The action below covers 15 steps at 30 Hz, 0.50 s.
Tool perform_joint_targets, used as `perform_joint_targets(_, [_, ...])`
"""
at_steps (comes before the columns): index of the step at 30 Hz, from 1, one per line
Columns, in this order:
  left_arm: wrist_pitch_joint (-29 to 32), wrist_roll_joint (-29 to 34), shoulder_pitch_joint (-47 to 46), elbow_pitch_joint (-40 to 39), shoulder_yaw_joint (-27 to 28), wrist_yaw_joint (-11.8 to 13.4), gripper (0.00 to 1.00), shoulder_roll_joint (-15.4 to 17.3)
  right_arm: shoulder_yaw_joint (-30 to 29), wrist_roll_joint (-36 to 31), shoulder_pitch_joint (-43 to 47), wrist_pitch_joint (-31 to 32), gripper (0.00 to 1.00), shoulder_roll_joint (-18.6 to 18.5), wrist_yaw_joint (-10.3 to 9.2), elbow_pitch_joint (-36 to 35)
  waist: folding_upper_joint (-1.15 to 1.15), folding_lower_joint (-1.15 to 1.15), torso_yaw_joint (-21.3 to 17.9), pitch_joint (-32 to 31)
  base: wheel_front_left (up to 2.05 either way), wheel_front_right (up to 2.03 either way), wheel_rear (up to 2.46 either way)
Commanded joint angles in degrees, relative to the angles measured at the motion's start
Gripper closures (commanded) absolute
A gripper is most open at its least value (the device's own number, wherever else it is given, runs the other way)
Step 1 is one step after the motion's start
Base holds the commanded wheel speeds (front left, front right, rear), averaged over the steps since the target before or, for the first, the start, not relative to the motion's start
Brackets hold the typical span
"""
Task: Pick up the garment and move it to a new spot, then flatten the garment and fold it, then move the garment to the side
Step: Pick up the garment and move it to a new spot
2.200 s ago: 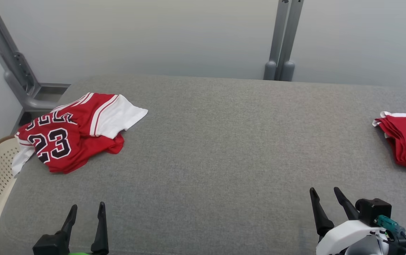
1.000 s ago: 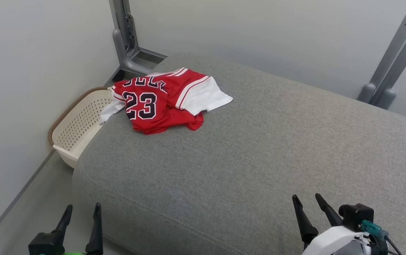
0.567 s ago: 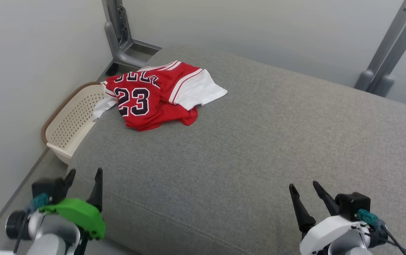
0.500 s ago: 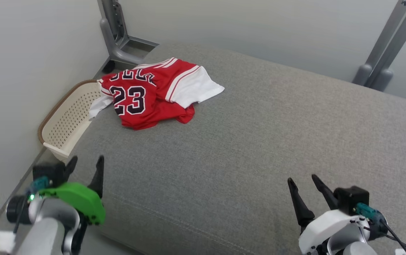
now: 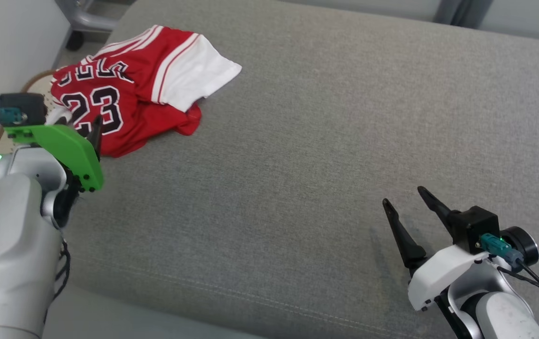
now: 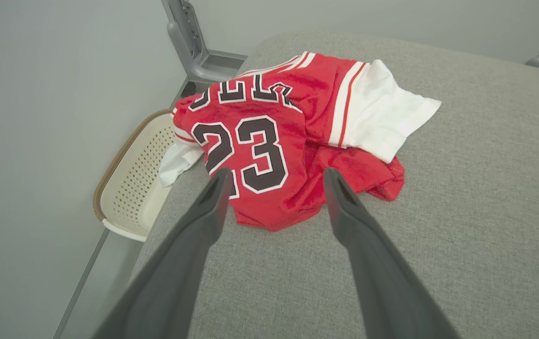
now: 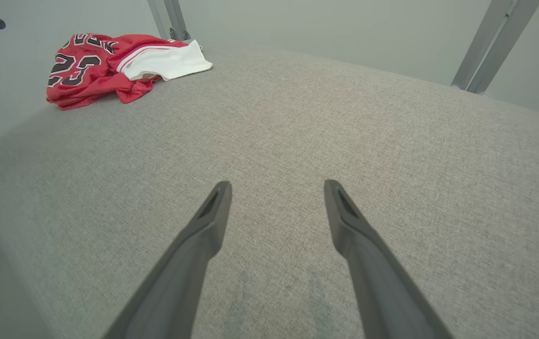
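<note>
On grey cushion (image 5: pixel 325 155), crumpled red-white jersey (image 5: pixel 128 94).

We see soft, even light across the grey cushion (image 5: pixel 297 141), a faint shadow on it beside the right gripper (image 5: pixel 402 195), all sharp.

1. The jersey (image 6: pixel 297 89) is red, with a black "23" and letters edged in white, red-and-white stripes and a plain white sleeve.
2. The cushion (image 5: pixel 325 141) is a flecked grey weave.
3. The basket (image 6: pixel 130 197) is cream, dotted with small holes and rimmed in brown.
4. The left gripper (image 6: pixel 277 173) is dark grey-black, with a bright green cover (image 5: pixel 62 146).
5. The right gripper (image 5: pixel 403 195) is black, with a white shell (image 5: pixel 443 273) and a teal plug (image 5: pixel 490 244).
</note>
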Motion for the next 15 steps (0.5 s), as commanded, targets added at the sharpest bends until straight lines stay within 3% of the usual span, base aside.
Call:
perform_joint_targets(1, [0.53,-0.24,-2.23,1.10,0.02,-0.31,0.00,0.65,-0.08,-0.37,0.19,0.60,0.00,-0.79,-0.03,-1.26,0.00,0.00,-5.94,7.48,0.00,0.00,0.00])
perform_joint_targets(7, [4.48,-0.29,-8.71,7.58,-0.19,-0.37,0.00,2.48,1.20,0.05,0.66,3.58,0.00,-3.95,-0.04,-6.94,0.00,0.00,-8.89,12.47,0.00,0.00,0.00])
perform_joint_targets(15, [5.81,1.29,-13.30,12.99,-0.92,2.54,0.00,3.80,0.50,0.22,1.61,5.72,0.00,-6.75,-0.03,-12.07,0.00,0.00,-10.50,16.68,0.00,0.00,0.00])
